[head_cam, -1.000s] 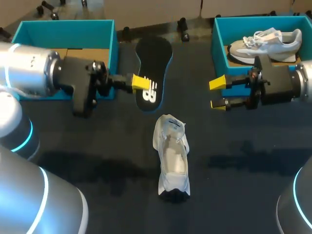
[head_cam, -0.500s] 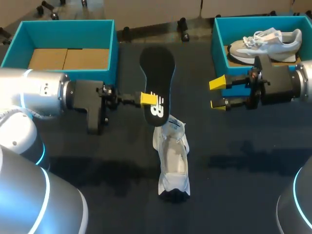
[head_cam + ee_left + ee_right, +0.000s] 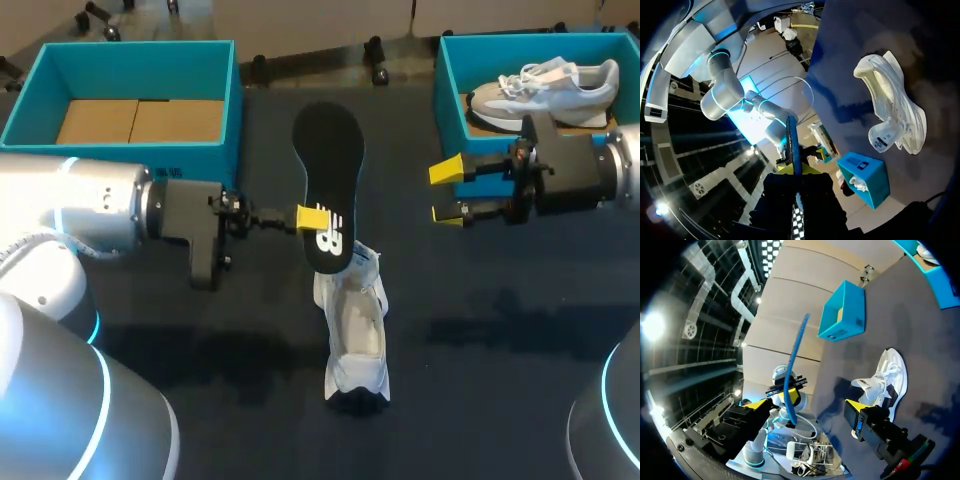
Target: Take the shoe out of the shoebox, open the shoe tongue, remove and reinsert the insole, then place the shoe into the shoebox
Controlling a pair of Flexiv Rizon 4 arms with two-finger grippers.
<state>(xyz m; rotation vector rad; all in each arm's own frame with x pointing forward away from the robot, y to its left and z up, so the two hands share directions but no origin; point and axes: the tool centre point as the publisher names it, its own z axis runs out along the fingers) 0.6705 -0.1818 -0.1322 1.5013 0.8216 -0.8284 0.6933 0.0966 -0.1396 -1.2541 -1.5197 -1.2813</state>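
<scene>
Saw only one yellow tip of the left gripper [image 3: 314, 217] from the head; could not see the other behind the insole [image 3: 328, 160] pinched there. Could not see the shoe [image 3: 353, 335] at its tongue end, covered by the insole's lower end. Could not make out its dark near end. Found the second shoe [image 3: 545, 82] partly covered by the right arm [image 3: 570, 172] and by the wall of the right box [image 3: 452, 80], itself cut by the edge. Found the left arm [image 3: 80, 210] cut at the side, the right arm likewise. Got the insole only edge-on from both wrists, a thin blue strip. Missed part of the shoe behind a finger [image 3: 860, 420] of the right gripper [image 3: 807, 412].
</scene>
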